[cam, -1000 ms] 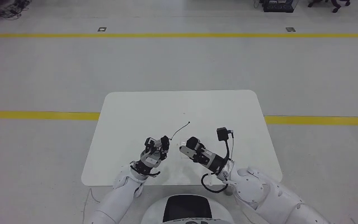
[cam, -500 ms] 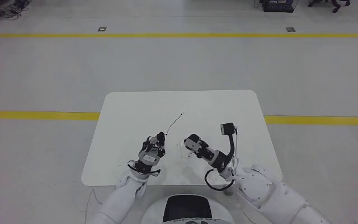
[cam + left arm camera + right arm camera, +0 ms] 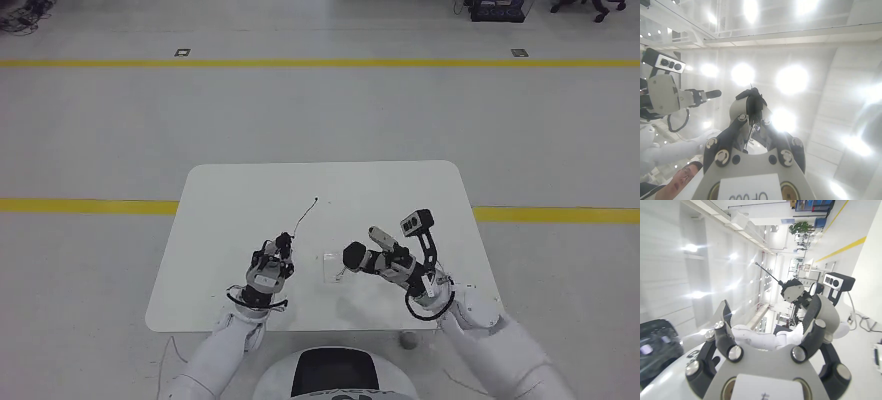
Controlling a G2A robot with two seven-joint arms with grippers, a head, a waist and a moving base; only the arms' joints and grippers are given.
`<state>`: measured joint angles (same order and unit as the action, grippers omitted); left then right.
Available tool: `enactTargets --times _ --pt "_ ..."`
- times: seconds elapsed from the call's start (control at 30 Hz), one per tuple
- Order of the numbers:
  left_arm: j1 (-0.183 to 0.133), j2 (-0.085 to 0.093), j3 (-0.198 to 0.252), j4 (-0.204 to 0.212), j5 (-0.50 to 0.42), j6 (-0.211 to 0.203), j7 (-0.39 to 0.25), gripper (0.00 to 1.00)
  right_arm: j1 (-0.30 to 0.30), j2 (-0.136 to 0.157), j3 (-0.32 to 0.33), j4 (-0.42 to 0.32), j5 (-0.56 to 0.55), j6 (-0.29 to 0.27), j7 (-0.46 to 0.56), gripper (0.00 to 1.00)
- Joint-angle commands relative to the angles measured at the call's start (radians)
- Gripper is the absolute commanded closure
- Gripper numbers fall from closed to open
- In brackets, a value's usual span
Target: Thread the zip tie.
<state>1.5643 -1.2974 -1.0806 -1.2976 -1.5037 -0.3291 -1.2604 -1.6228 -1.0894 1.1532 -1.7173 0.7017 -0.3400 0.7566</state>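
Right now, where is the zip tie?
In the top view, the zip tie is pinched in the left gripper above the middle of the table, its free end pointing toward the far edge.

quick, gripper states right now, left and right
left gripper: fingers closed on the zip tie
right gripper: fingers open, holding nothing

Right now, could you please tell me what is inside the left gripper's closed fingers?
The thin black plastic zip tie: the left gripper pinches one end, the rest sticking out over the white table. The pinched stretch is hidden by the fingers.
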Motion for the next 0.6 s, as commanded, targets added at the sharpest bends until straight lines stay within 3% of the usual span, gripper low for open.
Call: enactTargets --times 0.0,0.1,0.43,0.57 --pt "-0.002 -0.002 0.0 0.005 0.002 0.0 -0.003 1.0 0.0 -0.046 0.038 0.052 0.015 0.0 0.127 0.0" --pt "-0.005 -0.005 0.0 0.011 0.01 -0.01 -0.004 1.0 0.009 -0.093 0.052 0.1 0.022 0.0 0.227 0.0" --pt "-0.005 -0.005 0.0 0.011 0.01 -0.01 -0.004 1.0 0.009 -0.094 0.049 0.094 0.029 0.0 0.222 0.0" --pt "0.004 -0.009 0.016 -0.005 0.039 -0.011 0.021 1.0 0.029 -0.107 0.015 0.129 0.136 0.0 0.301 0.0"
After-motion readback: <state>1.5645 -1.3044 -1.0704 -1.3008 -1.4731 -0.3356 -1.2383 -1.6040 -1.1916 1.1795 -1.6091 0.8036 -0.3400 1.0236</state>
